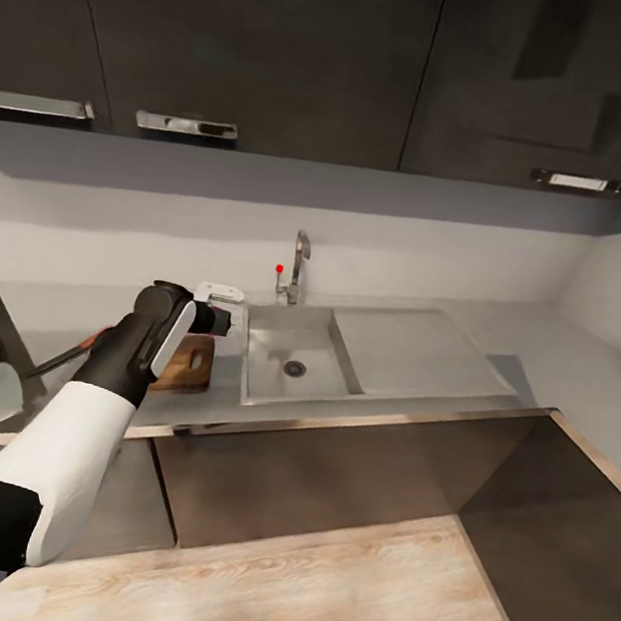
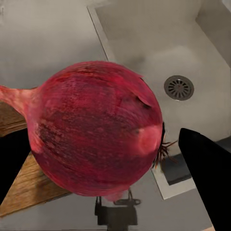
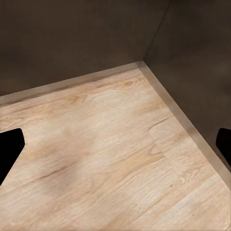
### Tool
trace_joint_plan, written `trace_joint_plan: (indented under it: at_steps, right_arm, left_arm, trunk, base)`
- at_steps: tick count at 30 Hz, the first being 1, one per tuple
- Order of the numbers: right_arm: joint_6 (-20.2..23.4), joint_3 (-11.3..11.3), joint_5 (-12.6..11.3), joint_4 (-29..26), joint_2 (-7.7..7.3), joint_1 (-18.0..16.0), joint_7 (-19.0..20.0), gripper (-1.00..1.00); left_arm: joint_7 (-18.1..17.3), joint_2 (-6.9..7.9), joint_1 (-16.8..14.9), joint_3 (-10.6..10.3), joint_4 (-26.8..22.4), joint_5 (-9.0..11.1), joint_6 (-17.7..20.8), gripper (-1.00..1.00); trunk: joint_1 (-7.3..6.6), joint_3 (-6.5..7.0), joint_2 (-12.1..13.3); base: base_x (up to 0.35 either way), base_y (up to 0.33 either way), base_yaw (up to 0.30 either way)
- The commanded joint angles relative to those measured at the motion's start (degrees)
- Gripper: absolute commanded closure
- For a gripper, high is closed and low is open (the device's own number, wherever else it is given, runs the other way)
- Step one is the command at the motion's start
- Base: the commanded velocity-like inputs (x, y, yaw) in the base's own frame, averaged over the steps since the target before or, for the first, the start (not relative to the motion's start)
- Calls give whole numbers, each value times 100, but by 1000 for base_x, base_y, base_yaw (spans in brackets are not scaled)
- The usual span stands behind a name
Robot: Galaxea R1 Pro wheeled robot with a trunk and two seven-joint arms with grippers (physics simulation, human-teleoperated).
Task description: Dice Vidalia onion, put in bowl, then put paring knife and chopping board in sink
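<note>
Red-skinned and glossy, the onion (image 2: 94, 130) sits pinched between the dark fingers (image 2: 209, 178) of the left gripper (image 1: 216, 319), its tapered stem end jutting out to one side and wiry roots showing near the opposite finger. From the head camera, the left arm reaches up from the lower left, white forearm and black wrist leading to the gripper held above the worktop (image 1: 510, 329), over the edge where the board (image 1: 188, 363) meets the sink (image 1: 292, 333). Wooden floor (image 3: 115, 159) and a dark cabinet corner lie under the right gripper (image 3: 115, 154), whose fingers stand spread with nothing between them.

By its look the onion is firm, round and smooth-skinned, likely to roll once released and to slip if squeezed off-centre; the grip across its widest girth seems the surest hold, and it probably wants setting down gently on the board's middle. Below it, the board lies flat just beside the sink's left rim, its handle slot towards the basin. Off to the far left, a white bowl (image 1: 221, 292) rests on the worktop, well away from the sink. Farther back stands the chrome tap (image 1: 299, 266) with its red knob, under dark wall cabinets.
</note>
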Motion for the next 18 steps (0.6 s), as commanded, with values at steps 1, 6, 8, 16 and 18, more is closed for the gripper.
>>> trace_joint_plan:
  at_steps: [1, 6, 8, 16, 18]
  right_arm:
    - [-6, -27, 60, 0, 2, -3, -40, -100]
    - [-6, -27, 64, 0, 2, -3, -40, -100]
    - [-6, -27, 63, 0, 2, -3, -40, -100]
    - [-6, -27, 61, 0, 2, -3, -40, -100]
    - [-6, -27, 59, 0, 2, -3, -40, -100]
  left_arm:
    - [18, 1, -6, -6, 2, 15, 22, 100]
    - [18, 8, -6, -9, 42, 21, 22, 100]
    - [18, 8, -6, -9, 43, 22, 22, 100]
    - [18, 2, -6, -9, 50, 22, 22, 100]
    - [18, 0, -6, -9, 53, 26, 22, 100]
  trunk:
    - [4, -5, -11]
    - [4, 26, -11]
    - [4, 38, -11]
    - [4, 88, -11]
    - [4, 100, -11]
  base:
    - [0, 2, 207]
    - [0, 1, 220]
    - [0, 0, 227]
    - [0, 0, 228]
    - [0, 0, 228]
